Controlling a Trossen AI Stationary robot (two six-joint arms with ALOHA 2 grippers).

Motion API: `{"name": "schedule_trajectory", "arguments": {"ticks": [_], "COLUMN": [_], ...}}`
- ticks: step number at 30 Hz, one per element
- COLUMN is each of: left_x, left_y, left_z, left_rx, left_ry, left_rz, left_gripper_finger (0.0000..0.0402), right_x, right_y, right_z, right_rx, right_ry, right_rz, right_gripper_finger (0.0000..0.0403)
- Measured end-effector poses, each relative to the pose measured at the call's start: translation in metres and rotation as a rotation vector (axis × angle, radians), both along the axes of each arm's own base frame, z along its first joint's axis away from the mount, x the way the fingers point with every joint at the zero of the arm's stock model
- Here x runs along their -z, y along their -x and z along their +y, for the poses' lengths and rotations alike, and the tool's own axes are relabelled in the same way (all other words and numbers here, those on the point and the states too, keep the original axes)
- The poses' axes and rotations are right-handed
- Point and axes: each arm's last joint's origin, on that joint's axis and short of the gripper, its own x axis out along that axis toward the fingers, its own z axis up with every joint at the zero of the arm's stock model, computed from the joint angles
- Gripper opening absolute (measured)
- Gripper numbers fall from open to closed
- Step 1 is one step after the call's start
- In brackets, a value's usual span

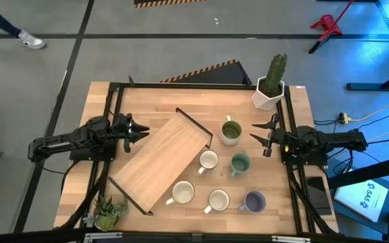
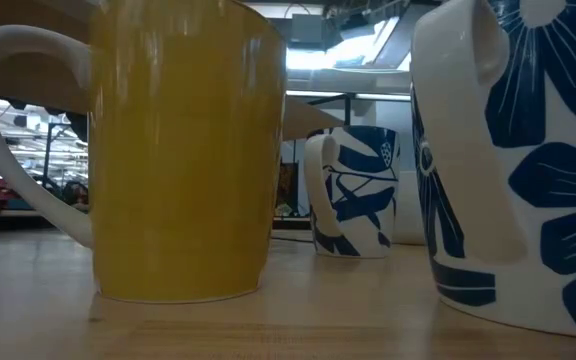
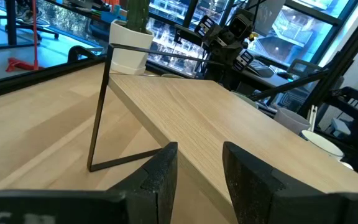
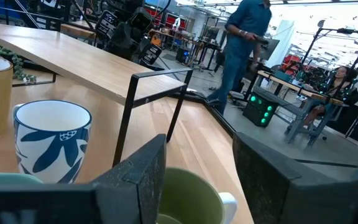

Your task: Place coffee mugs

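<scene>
Six mugs stand upright on the table's right half, right of the wooden shelf (image 1: 162,160). They are an olive-inside mug (image 1: 231,131), a teal mug (image 1: 240,163), a lavender mug (image 1: 254,202) and three mugs with white insides (image 1: 209,160) (image 1: 183,193) (image 1: 218,200). The low view shows a yellow mug wall (image 2: 183,150) and blue-patterned mugs (image 2: 353,190) (image 2: 528,160). My right gripper (image 1: 258,131) (image 4: 207,180) is open and points at the olive-inside mug (image 4: 185,193), just short of it. My left gripper (image 1: 137,130) (image 3: 197,180) is open at the shelf's left edge (image 3: 185,118).
A white pot with a cactus (image 1: 270,84) stands at the far right corner. A small green plant (image 1: 110,210) sits at the near left corner. Black frame rails (image 1: 110,135) run along the table's sides. The shelf's thin black leg (image 3: 98,118) stands before my left gripper. A person (image 4: 244,37) stands beyond the table.
</scene>
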Motion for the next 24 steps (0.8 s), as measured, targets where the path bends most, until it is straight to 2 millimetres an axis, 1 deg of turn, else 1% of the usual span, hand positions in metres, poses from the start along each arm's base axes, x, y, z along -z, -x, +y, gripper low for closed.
{"name": "schedule_trajectory", "arguments": {"ticks": [15,21,24], "left_x": [-0.0001,-0.0001,-0.0001], "left_y": [0.0000,0.0000,0.0000], "left_z": [0.0000,0.0000,0.0000], "left_rx": [0.000,0.000,0.000], "left_ry": [0.000,0.000,0.000], "left_rz": [0.000,-0.001,0.000], "left_gripper_finger": [0.0122,0.0122,0.0122], "right_x": [-0.0009,-0.0011,-0.0011], "right_y": [0.0000,-0.0004,-0.0005], "right_z": [-0.0002,0.0019,0.0022], "right_rx": [0.008,-0.067,-0.080], "right_ry": [-0.007,-0.105,-0.110], "right_rz": [-0.013,-0.035,-0.036], "right_gripper_finger": [0.0177,0.0177,0.0177]}}
